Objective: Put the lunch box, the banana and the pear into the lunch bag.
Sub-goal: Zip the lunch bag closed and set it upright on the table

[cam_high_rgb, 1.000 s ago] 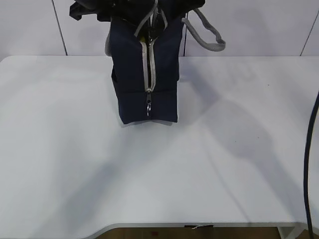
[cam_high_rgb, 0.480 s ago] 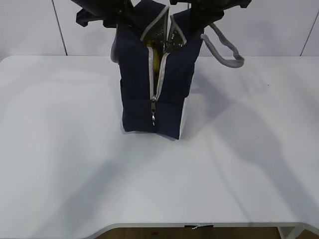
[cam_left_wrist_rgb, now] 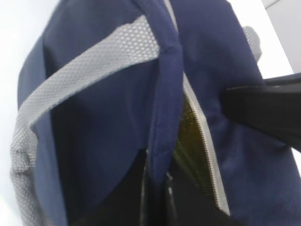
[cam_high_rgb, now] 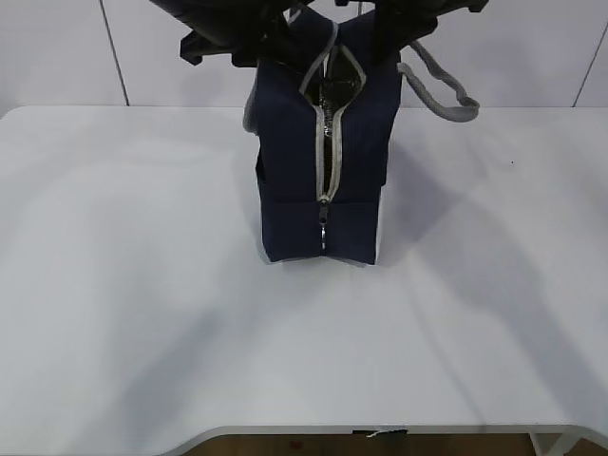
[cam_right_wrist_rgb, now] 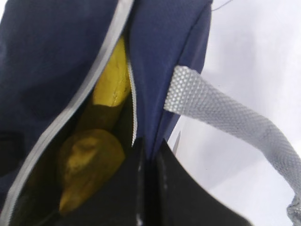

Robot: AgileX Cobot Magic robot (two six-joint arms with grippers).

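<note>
The navy lunch bag (cam_high_rgb: 323,161) hangs just above the white table, its end zipper partly open. My left gripper (cam_high_rgb: 275,33) and right gripper (cam_high_rgb: 385,28) hold its top rim from either side. In the left wrist view the gripper (cam_left_wrist_rgb: 157,188) is shut on the navy rim (cam_left_wrist_rgb: 164,94). The right gripper (cam_right_wrist_rgb: 149,165) pinches the opposite rim (cam_right_wrist_rgb: 160,70). Through the opening I see the yellow banana (cam_right_wrist_rgb: 113,80) and the rounder pear (cam_right_wrist_rgb: 89,160) inside the bag. The lunch box is hidden.
A grey strap handle (cam_high_rgb: 442,90) loops out to the bag's right, and another strap (cam_left_wrist_rgb: 84,80) crosses its left side. The zipper pull (cam_high_rgb: 323,233) hangs low on the end. White table (cam_high_rgb: 142,313) surrounds the bag; a wall stands behind.
The bag, held by both grippers, has shifted to the right above the table over the last second. Both grips stay closed on the rim.
</note>
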